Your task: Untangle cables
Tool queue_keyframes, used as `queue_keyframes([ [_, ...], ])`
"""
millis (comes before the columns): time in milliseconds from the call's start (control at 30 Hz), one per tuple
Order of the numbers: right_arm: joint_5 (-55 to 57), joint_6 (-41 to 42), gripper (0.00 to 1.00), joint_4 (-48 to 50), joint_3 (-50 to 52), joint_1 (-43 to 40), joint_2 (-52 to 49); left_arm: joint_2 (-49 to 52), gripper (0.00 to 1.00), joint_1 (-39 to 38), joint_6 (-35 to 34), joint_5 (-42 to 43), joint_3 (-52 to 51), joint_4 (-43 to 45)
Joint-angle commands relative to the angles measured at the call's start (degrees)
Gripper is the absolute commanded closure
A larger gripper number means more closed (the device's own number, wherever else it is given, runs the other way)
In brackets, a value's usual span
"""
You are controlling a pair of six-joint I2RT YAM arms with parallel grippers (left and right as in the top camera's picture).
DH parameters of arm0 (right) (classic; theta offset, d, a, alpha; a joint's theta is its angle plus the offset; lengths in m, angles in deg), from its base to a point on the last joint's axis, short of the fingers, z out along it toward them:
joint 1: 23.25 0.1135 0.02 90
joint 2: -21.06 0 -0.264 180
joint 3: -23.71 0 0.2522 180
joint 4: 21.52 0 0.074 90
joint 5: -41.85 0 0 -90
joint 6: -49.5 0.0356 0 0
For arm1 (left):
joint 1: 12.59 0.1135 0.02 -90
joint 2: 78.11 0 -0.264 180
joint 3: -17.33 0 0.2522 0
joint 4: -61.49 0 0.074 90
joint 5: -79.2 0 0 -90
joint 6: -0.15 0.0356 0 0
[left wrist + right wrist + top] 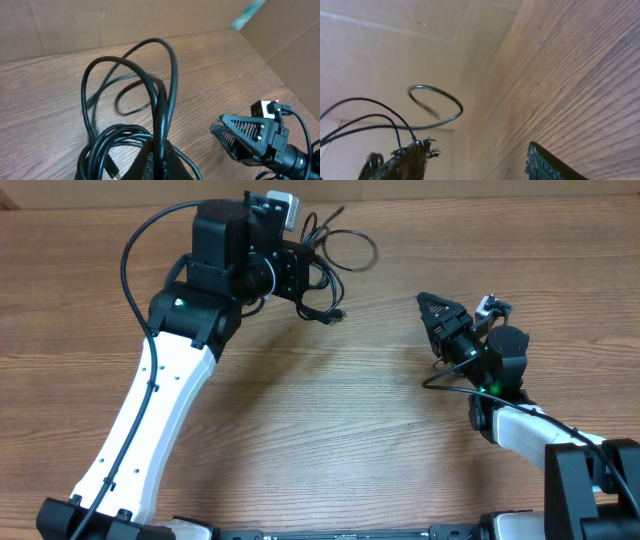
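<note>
A bunch of thin black cables [340, 242] hangs looped above the far middle of the table. My left gripper [303, 278] is shut on several strands of the cables [162, 95], which rise between its fingers while the coils [107, 145] and a silver-tipped plug [114, 172] hang beside them. My right gripper [432, 306] hovers at the right, apart from the bunch. It is open, and nothing sits between its fingers [400, 160]. A thin black cord [436, 102] loops just past its left fingertip, and whether they touch is unclear.
The wooden table [340, 440] has a cardboard wall [100, 22] along its far side. A thin cord [440, 380] lies under the right arm. The right gripper [240, 136] shows in the left wrist view.
</note>
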Motion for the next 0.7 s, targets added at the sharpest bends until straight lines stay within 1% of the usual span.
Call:
queue_keyframes([
  [0, 0.5, 0.0, 0.37, 0.87, -0.61, -0.24, -0.11, -1.36, 0.96, -0.02, -1.49, 0.22, 1.2, 0.22],
  [200, -0.07, -0.02, 0.37, 1.97, -0.61, -0.24, -0.11, -1.36, 0.96, -0.02, -1.57, 0.24, 1.2, -0.13],
  [300, -2.23, -0.04, 0.37, 5.31, -0.61, -0.24, -0.11, -1.36, 0.96, -0.11, -2.54, 0.26, 1.16, -0.24],
  [433, -6.12, -0.07, 0.34, 11.52, -0.61, -0.24, -0.11, -1.36, 0.96, -0.2, -5.38, 0.24, 1.07, -0.68],
  [567, -9.6, -2.19, 0.25, 17.62, -0.61, -0.11, -0.11, -1.33, 0.96, -0.17, -13.29, 0.22, 1.07, -0.9],
  [633, -11.45, -3.63, 0.1, 20.74, -0.61, -0.04, -0.11, -1.33, 0.96, -0.2, -17.79, 0.2, 1.07, -0.9],
  [667, -12.59, -4.87, 0.06, 22.62, -0.61, 0.02, -0.11, -1.36, 0.96, -0.17, -19.71, 0.2, 1.07, -0.9],
])
